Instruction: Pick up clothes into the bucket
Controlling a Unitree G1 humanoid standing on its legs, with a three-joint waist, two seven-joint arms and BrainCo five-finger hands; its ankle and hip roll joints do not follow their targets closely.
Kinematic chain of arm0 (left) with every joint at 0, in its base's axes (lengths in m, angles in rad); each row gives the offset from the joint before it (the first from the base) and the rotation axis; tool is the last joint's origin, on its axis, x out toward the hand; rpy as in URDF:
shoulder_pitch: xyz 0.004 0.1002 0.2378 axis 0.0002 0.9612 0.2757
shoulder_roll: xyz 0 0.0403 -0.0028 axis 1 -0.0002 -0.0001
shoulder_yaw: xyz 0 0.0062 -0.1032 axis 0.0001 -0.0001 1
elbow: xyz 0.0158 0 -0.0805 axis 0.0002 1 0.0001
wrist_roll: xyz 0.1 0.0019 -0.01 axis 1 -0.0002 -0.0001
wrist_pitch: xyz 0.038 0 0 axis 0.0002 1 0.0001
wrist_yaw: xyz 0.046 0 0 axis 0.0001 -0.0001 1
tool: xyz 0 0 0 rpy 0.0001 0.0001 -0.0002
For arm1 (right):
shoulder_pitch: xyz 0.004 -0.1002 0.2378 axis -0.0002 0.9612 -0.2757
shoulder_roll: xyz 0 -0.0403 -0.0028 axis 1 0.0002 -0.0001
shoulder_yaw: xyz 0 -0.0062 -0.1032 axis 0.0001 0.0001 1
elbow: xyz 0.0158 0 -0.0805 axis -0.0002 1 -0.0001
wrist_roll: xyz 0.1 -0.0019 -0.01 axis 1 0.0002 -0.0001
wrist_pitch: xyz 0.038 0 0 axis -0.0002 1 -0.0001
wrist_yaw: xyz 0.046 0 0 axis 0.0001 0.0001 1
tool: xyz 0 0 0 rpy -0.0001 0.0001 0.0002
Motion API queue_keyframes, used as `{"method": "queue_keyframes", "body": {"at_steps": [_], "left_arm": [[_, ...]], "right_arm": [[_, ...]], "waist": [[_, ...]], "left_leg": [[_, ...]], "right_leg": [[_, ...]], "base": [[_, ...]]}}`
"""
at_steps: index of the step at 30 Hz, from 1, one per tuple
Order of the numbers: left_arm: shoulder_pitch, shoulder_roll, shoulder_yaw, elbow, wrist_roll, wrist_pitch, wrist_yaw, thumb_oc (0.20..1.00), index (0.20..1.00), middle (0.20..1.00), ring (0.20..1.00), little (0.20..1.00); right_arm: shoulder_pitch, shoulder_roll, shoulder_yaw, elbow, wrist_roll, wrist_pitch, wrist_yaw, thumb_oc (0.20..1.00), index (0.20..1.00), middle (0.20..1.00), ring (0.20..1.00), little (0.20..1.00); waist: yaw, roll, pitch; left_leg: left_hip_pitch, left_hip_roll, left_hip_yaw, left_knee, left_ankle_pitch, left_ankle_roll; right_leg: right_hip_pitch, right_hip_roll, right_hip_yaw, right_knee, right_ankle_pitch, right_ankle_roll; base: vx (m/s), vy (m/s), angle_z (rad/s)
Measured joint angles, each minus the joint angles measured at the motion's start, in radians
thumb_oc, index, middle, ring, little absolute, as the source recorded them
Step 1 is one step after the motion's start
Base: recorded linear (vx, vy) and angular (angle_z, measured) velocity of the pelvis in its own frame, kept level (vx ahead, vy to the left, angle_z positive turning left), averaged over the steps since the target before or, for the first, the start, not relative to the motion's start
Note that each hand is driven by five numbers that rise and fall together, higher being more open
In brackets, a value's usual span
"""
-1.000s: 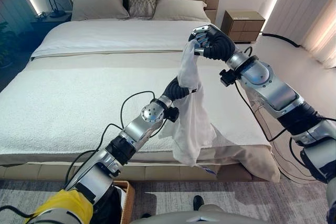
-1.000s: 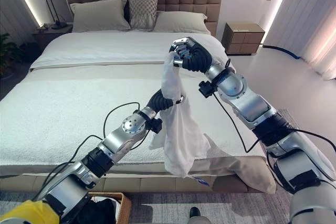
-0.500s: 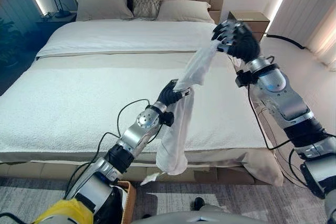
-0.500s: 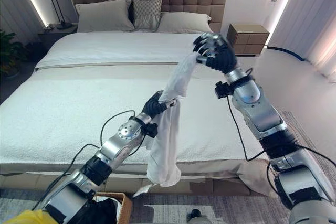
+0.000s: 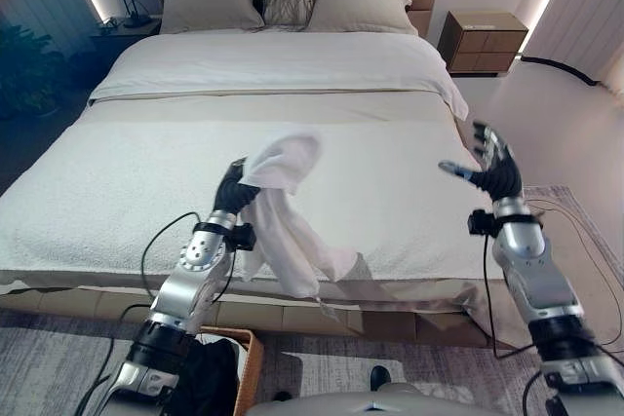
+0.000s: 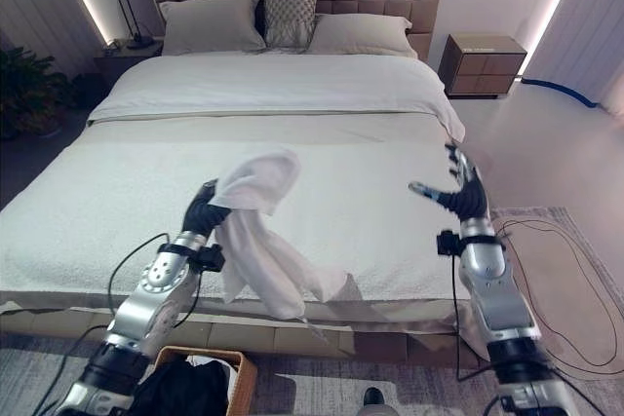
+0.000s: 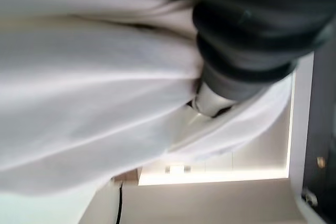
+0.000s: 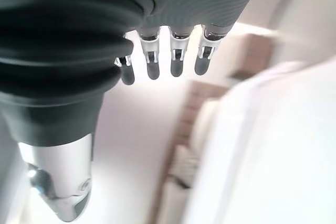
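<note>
Left hand (image 5: 230, 192) grips the white cloth (image 5: 283, 211) above the bed's (image 5: 88, 192) edge, right hand (image 5: 492, 170) spread empty; basket (image 5: 248, 362) drop remains.

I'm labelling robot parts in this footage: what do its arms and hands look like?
Both arms are silver-grey metal segments with dark joints and thin black cables looping alongside. The left hand and right hand wear dark ribbed covers over back and wrist; the right hand's fingers are silver with dark tips.
</note>
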Motion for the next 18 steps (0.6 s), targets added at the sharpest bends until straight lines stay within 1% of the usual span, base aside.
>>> {"method": "queue_keyframes", "body": {"at_steps": [1,2,3,6,10,12,13,14,15,16,17,18], "left_arm": [[0.022,0.001,0.025,-0.019,0.000,0.000,-0.001,0.200,0.200,0.200,0.200,0.200],[0.037,0.001,0.053,-0.033,0.000,-0.002,0.004,0.200,0.200,0.200,0.200,0.200],[0.058,0.007,0.082,-0.052,0.000,-0.004,0.001,0.200,0.200,0.200,0.200,0.200],[0.077,0.011,0.120,-0.102,-0.002,-0.017,0.001,0.200,0.200,0.200,0.200,0.200],[0.120,0.020,0.183,-0.177,-0.006,-0.030,0.001,0.200,0.200,0.200,0.200,0.200],[0.166,0.021,0.235,-0.234,-0.028,-0.049,0.002,0.200,0.200,0.200,0.200,0.200],[0.167,0.021,0.240,-0.238,-0.039,-0.056,0.004,0.200,0.200,0.200,0.200,0.200],[0.173,0.022,0.255,-0.245,-0.053,-0.068,0.007,0.200,0.200,0.200,0.200,0.200],[0.174,0.023,0.264,-0.246,-0.057,-0.073,0.009,0.200,0.200,0.200,0.200,0.200],[0.180,0.024,0.280,-0.246,-0.073,-0.077,0.013,0.200,0.200,0.200,0.200,0.200],[0.188,0.025,0.289,-0.248,-0.078,-0.081,0.017,0.200,0.200,0.200,0.200,0.200],[0.193,0.029,0.295,-0.249,-0.081,-0.086,0.020,0.200,0.200,0.200,0.200,0.200]], "right_arm": [[0.029,0.016,-0.003,0.035,-0.001,0.003,0.004,1.000,1.000,1.000,1.000,1.000],[0.074,0.022,-0.002,0.058,-0.001,0.035,0.007,1.000,1.000,1.000,1.000,1.000],[0.083,0.038,-0.002,0.119,-0.011,0.021,0.015,1.000,1.000,1.000,1.000,1.000],[0.134,0.044,0.000,0.234,-0.031,0.037,0.025,1.000,1.000,1.000,1.000,1.000],[0.160,0.075,0.001,0.368,-0.066,0.045,0.025,1.000,1.000,1.000,1.000,1.000],[0.179,0.095,0.002,0.541,-0.097,0.049,0.026,1.000,1.000,1.000,1.000,1.000],[0.193,0.098,0.002,0.571,-0.098,0.064,0.026,1.000,1.000,1.000,1.000,1.000],[0.202,0.108,0.005,0.650,-0.110,0.062,0.026,1.000,1.000,1.000,1.000,1.000],[0.202,0.114,0.010,0.698,-0.119,0.066,0.027,1.000,1.000,1.000,1.000,1.000],[0.204,0.124,0.015,0.758,-0.128,0.073,0.028,1.000,1.000,1.000,1.000,1.000],[0.199,0.126,0.030,0.803,-0.139,0.070,0.028,1.000,1.000,1.000,1.000,1.000],[0.192,0.130,0.049,0.834,-0.153,0.073,0.031,1.000,1.000,1.000,1.000,1.000]], "waist": [[0.000,0.000,0.000],[0.003,0.005,0.004],[0.009,0.007,0.008],[0.026,0.005,0.014],[0.029,0.001,0.024],[0.033,-0.003,0.030],[0.033,-0.003,0.034],[0.055,-0.004,0.041],[0.060,-0.004,0.048],[0.082,-0.002,0.062],[0.081,-0.005,0.064],[0.088,-0.009,0.073]], "left_leg": [[0.000,0.000,0.000,0.000,0.000,0.000],[-0.001,-0.001,-0.002,-0.002,0.000,0.000],[-0.002,-0.003,-0.006,-0.003,0.000,0.000],[-0.003,-0.004,-0.011,-0.003,0.000,0.000],[-0.019,-0.004,-0.025,0.002,0.000,0.000],[-0.035,-0.007,-0.054,0.009,0.000,-0.001],[-0.037,-0.009,-0.058,0.009,0.000,-0.001],[-0.049,-0.010,-0.068,0.016,0.002,-0.004],[-0.055,-0.012,-0.073,0.022,0.002,-0.004],[-0.060,-0.014,-0.083,0.023,0.002,-0.005],[-0.069,-0.016,-0.091,0.030,0.002,-0.005],[-0.077,-0.018,-0.101,0.037,0.002,-0.005]], "right_leg": [[0.000,0.000,0.000,0.000,-0.001,0.001],[0.000,-0.002,-0.002,0.000,-0.003,0.001],[0.000,-0.004,-0.004,0.000,-0.005,0.003],[0.002,-0.004,-0.009,0.000,-0.006,0.003],[0.001,-0.006,-0.028,0.000,-0.011,0.005],[0.001,-0.011,-0.053,0.000,-0.016,0.006],[0.000,-0.011,-0.054,0.001,-0.016,0.006],[-0.002,-0.014,-0.060,0.001,-0.018,0.007],[-0.002,-0.015,-0.068,0.001,-0.018,0.007],[-0.001,-0.017,-0.082,0.001,-0.018,0.008],[-0.005,-0.019,-0.086,0.001,-0.019,0.008],[-0.003,-0.020,-0.094,0.002,-0.019,0.008]], "base": [[0.00,0.000,0.00],[-0.01,0.011,0.05],[-0.01,0.011,0.05],[-0.01,0.004,0.07],[-0.03,0.005,0.12],[-0.04,0.003,0.33],[-0.05,0.000,0.29],[-0.03,-0.002,0.20],[-0.05,0.002,0.24],[-0.05,0.003,0.24],[-0.06,0.003,0.27],[-0.05,0.004,0.20]]}}
